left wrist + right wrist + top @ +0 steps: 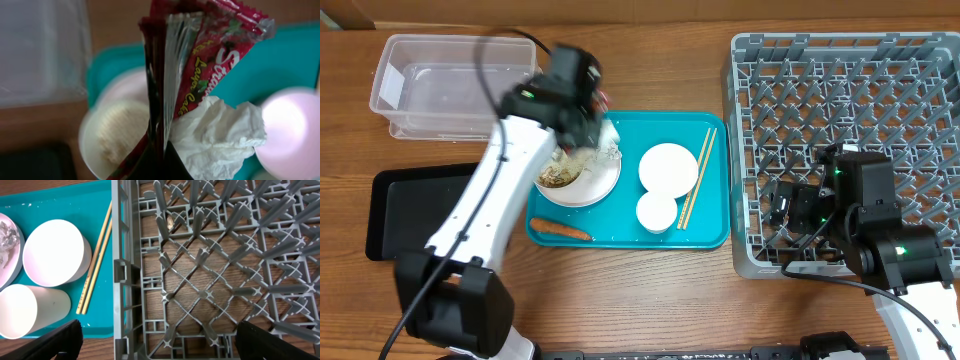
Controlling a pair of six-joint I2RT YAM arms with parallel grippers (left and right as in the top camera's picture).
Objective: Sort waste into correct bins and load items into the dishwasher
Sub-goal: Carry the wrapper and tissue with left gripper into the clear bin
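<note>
1. Two bins lie at the left of the overhead view: the clear tub (pixel 420 90) at upper left and the black tray (pixel 395 215) below it. Which one suits a wrapper is not marked; dry packaging is judged to belong in the tub.
2. At the right, the right gripper (pixel 157 330) is held over the dish rack (pixel 744 200) with its jaws spread wide and nothing between them. It is best kept there, out of the carrying path.
3. At frame centre, the left gripper (pixel 588 135) is closed fully on the red snack wrapper (pixel 220 55), above the wide plate (pixel 600 190) on the teal tray (pixel 715 215).
4. The wrapper should be kept raised during sideways travel, so the plate is not dragged.
5. Crumpled white paper (pixel 215 135) touches the wrapper at lower right of the left wrist view; whether it is pinched too cannot be told, so it should be watched during the carry.
6. Food scraps (pixel 120 132) sit in the bowl on the plate and should be left undisturbed.
7. Release is best made low inside the bin's walls.
</note>
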